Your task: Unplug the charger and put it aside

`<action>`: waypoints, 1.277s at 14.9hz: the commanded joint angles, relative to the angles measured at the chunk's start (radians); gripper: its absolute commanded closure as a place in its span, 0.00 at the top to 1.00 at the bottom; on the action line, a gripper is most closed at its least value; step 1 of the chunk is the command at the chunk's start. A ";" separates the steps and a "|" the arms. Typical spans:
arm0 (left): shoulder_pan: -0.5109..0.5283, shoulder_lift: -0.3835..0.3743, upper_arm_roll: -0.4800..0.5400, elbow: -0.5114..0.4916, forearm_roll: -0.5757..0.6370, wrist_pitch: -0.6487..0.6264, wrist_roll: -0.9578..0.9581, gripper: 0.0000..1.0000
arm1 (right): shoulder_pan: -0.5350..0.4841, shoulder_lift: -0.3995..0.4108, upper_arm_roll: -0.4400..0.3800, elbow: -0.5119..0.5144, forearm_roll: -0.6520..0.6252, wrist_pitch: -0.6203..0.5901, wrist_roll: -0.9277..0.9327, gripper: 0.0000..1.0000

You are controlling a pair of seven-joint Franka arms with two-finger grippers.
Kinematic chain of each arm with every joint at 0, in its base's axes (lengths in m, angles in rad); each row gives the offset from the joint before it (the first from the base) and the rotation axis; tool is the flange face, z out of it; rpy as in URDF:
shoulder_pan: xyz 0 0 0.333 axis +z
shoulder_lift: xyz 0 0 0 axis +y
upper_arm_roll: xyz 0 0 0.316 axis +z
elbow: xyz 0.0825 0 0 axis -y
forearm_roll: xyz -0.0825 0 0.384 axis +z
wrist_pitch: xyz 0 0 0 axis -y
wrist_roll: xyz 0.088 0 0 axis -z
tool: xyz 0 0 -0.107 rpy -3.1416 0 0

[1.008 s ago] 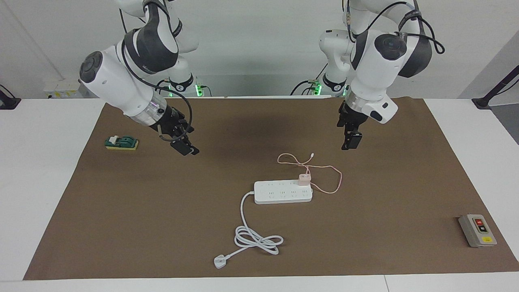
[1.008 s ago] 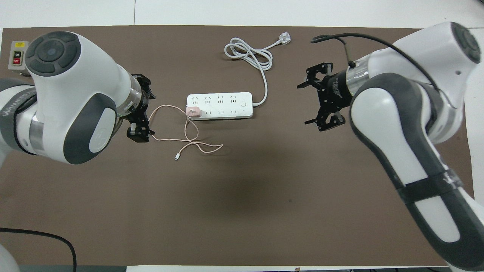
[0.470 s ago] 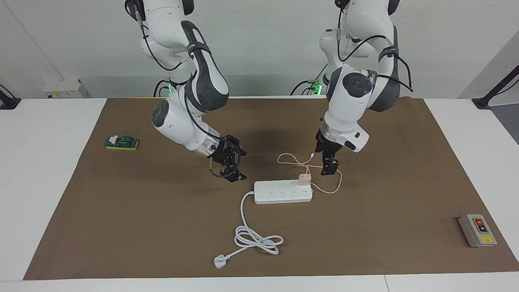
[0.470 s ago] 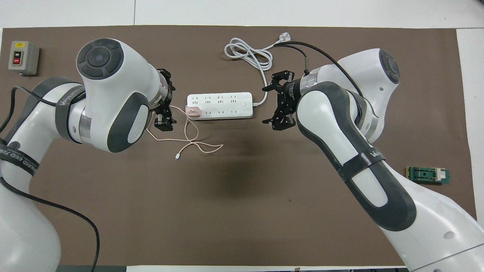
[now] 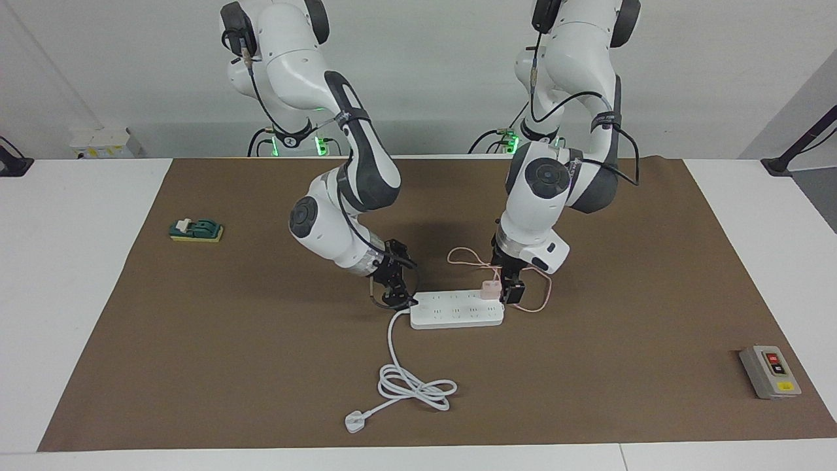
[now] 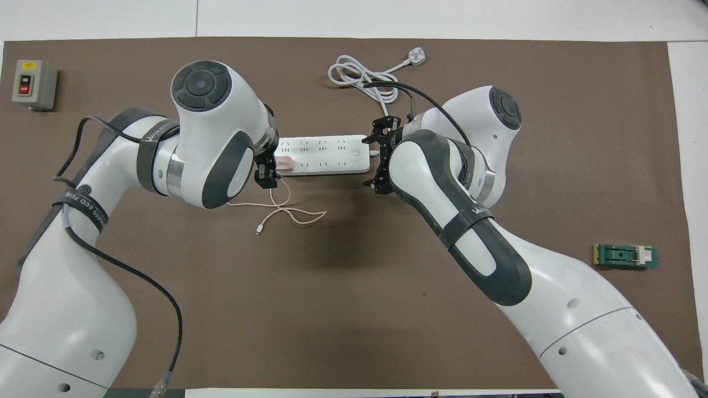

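Observation:
The charger (image 5: 490, 288), a small pale pink cube, sits plugged into the white power strip (image 5: 458, 314) at the strip's end toward the left arm; it also shows in the overhead view (image 6: 286, 163). Its thin pink cable (image 5: 541, 293) loops on the mat on the robots' side of the strip. My left gripper (image 5: 510, 292) is low beside the charger, at that end of the strip, and looks open. My right gripper (image 5: 394, 297) is open and low at the strip's other end, where the cord leaves, its fingers (image 6: 378, 186) spread about the strip's width.
The strip's thick white cord (image 5: 416, 386) lies coiled farther from the robots, ending in a plug (image 5: 355, 422). A grey switch box (image 5: 770, 371) sits toward the left arm's end. A green and yellow block (image 5: 196, 230) lies toward the right arm's end.
Both grippers have come down and inward from above the mat to the two ends of the power strip. The charger and strip have not moved.

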 commanded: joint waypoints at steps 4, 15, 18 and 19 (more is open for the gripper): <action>-0.029 0.006 0.018 -0.040 0.020 0.032 -0.026 1.00 | -0.004 0.058 0.003 0.079 -0.042 -0.001 -0.093 1.00; -0.042 0.008 0.018 -0.094 0.028 0.095 -0.085 1.00 | 0.037 0.086 0.003 0.048 -0.031 0.131 -0.158 1.00; -0.044 0.009 0.018 -0.097 0.028 0.095 -0.086 1.00 | 0.032 0.095 0.003 0.051 -0.031 0.142 -0.163 1.00; -0.044 0.009 0.016 -0.099 0.028 0.095 -0.086 1.00 | 0.032 0.100 0.003 0.051 -0.031 0.160 -0.175 1.00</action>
